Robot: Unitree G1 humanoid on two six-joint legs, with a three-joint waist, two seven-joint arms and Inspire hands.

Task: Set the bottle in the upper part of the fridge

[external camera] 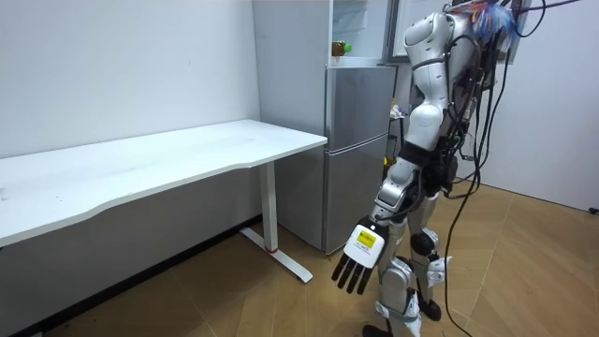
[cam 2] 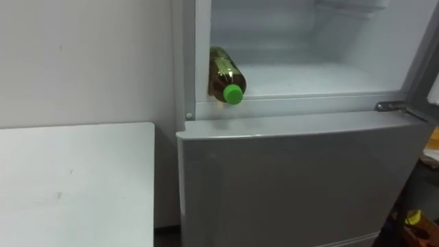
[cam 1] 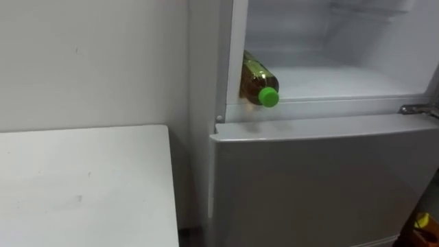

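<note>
A bottle (cam 1: 256, 79) of amber liquid with a green cap lies on its side at the left front of the open upper fridge compartment (cam 1: 343, 82). Its cap pokes out over the front ledge. The bottle (cam 2: 225, 77) rests against the left inner wall, and in the room view the bottle (external camera: 341, 47) shows as a small green spot on top of the lower door. I stand in front of the fridge. My left hand (external camera: 360, 257) hangs beside my leg, fingers straight and pointing down, holding nothing.
The lower fridge door (cam 1: 322, 185) is closed. A white table (cam 1: 82, 185) stands just left of the fridge along the wall. The upper door (external camera: 390, 26) stands swung open on the right, with its hinge (cam 1: 415, 108) at the ledge.
</note>
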